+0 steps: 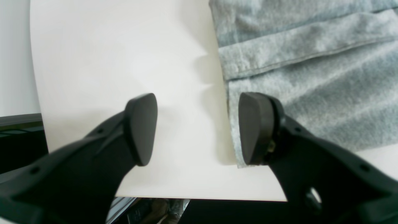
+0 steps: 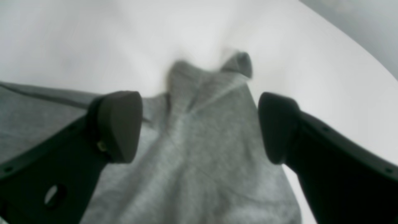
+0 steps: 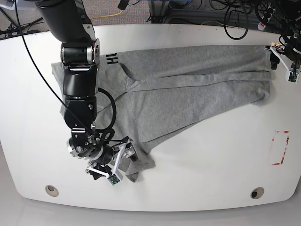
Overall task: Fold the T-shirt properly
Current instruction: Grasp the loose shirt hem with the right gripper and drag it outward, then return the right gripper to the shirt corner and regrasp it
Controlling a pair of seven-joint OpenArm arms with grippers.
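The light grey T-shirt [image 3: 188, 89] lies spread across the white table, partly folded over itself, with black lettering [image 3: 111, 58] at its far left. A bunched part [image 3: 141, 162] reaches toward the front. My right gripper [image 3: 115, 164] is open over that bunch. In the right wrist view the bunched cloth [image 2: 199, 140] lies between the open gripper's [image 2: 199, 127] fingers. My left gripper [image 3: 282, 55] is open at the shirt's far right corner. In the left wrist view the gripper [image 1: 199, 129] straddles the shirt's hemmed edge [image 1: 298, 62], one finger over cloth, the other over bare table.
The white table [image 3: 211, 165] has a red tape outline [image 3: 280, 147] at the right and two round holes [image 3: 256, 193] near the front edge. Cables lie beyond the back edge. The table's edge [image 1: 192, 199] is close under my left gripper.
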